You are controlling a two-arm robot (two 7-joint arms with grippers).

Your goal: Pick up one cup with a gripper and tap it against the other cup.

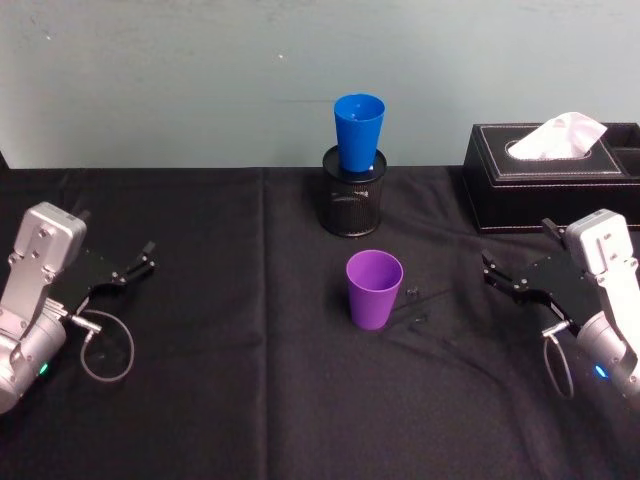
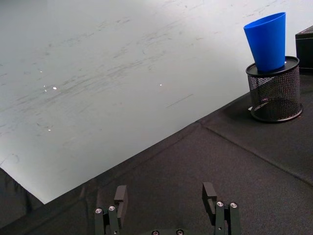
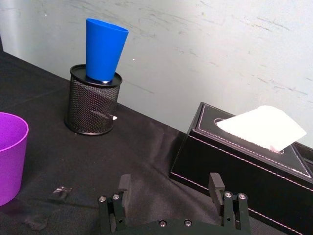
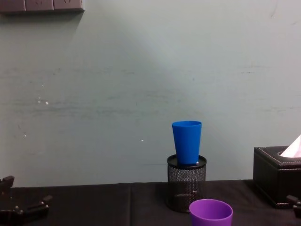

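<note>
The purple cup (image 1: pixel 374 290) (image 3: pixel 10 156) (image 4: pixel 210 214) stands upright, mouth up, on the black cloth at the table's middle. Behind it the blue cup (image 1: pixel 359 130) (image 2: pixel 268 41) (image 3: pixel 103 49) (image 4: pixel 186 141) stands upright with its base resting on the flat, closed top of a black wire-mesh pen holder (image 1: pixel 354 200) (image 3: pixel 92 105). My right gripper (image 1: pixel 490 270) (image 3: pixel 169 180) hovers open and holds nothing at the right, well apart from the purple cup. At the far left my left gripper (image 1: pixel 148 257) (image 2: pixel 165 191) is open with nothing between its fingers.
A black tissue box (image 1: pixel 555 180) (image 3: pixel 244 161) with a white tissue sits at the back right, just behind my right gripper. Small bits of clear debris (image 1: pixel 415 292) lie right of the purple cup. A pale wall closes the table's far edge.
</note>
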